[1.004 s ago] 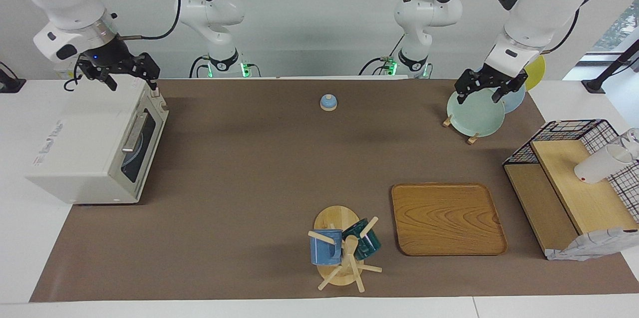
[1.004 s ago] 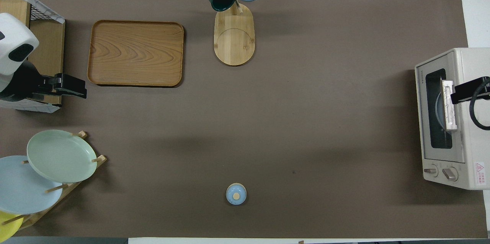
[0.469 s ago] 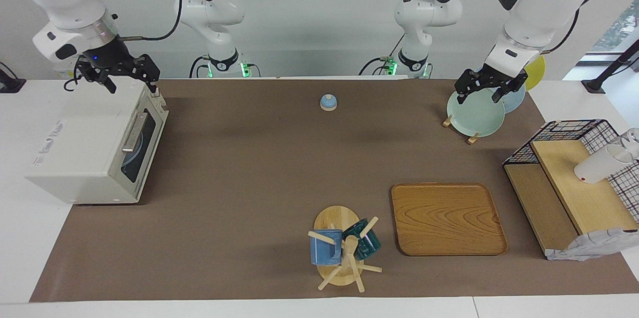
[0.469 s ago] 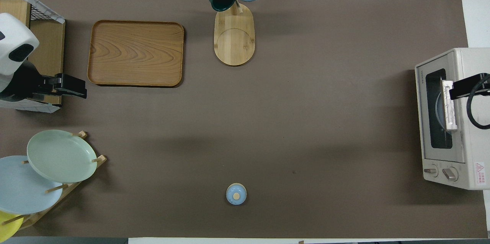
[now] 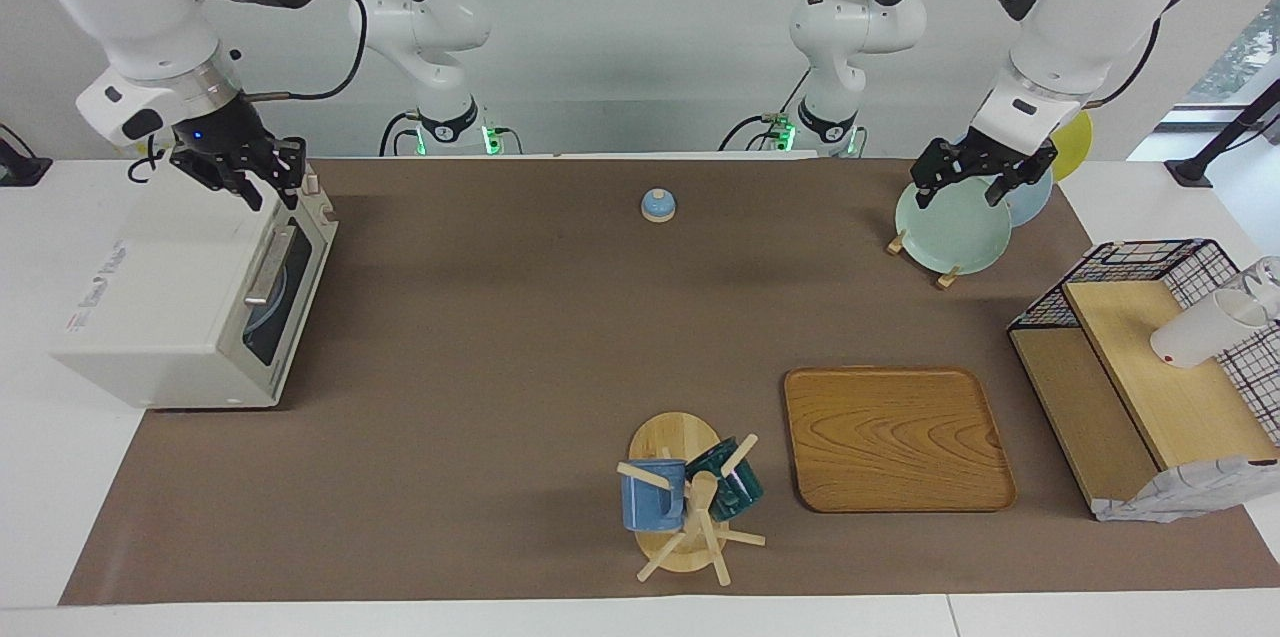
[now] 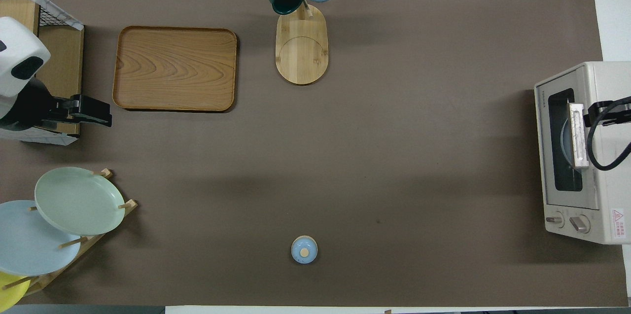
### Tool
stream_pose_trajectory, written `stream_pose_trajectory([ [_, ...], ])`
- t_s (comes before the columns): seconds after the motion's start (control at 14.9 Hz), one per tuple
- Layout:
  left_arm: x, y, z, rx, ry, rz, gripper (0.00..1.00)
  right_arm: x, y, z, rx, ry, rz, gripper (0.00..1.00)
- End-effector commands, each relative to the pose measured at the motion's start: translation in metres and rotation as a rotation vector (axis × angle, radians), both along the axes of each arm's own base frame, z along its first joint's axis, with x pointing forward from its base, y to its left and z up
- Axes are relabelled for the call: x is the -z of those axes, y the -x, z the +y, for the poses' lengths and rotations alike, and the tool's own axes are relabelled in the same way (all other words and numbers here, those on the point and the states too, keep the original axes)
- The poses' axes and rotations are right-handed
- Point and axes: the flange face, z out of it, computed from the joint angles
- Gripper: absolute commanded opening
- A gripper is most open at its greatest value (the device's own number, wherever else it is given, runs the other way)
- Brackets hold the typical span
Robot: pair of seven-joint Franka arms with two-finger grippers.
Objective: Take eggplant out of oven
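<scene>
The right pincer (image 5: 262, 179) hangs over the top of the oven (image 5: 190, 292), at the upper edge of its door near the metal bar handle (image 5: 265, 267); whether its fingers are clenched or released cannot be told. The oven stands at the right arm's end of the surface (image 5: 500, 337), its dark glass door closed. The eggplant cannot be made out; only a pale round shape shows through the glass. The left pincer (image 5: 965, 179) waits with fingers spread, released and empty, above the pale green plate (image 5: 950, 232) in the rack at the left arm's end.
</scene>
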Motion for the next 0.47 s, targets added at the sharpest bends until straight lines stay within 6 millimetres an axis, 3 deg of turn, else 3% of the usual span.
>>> stream_pose_trajectory([
  [0.0,-0.001,0.001,0.001,-0.006,0.007,-0.001,1.0,0.032,0.011,0.001,0.067,0.072,-0.015,0.0],
  [0.27,-0.001,0.001,0.001,-0.006,0.007,-0.001,1.0,0.069,0.01,-0.025,0.169,0.081,0.041,0.0],
  [0.4,-0.001,0.001,0.001,-0.008,0.007,-0.001,1.0,0.077,0.009,-0.027,0.167,0.093,0.037,0.0],
])
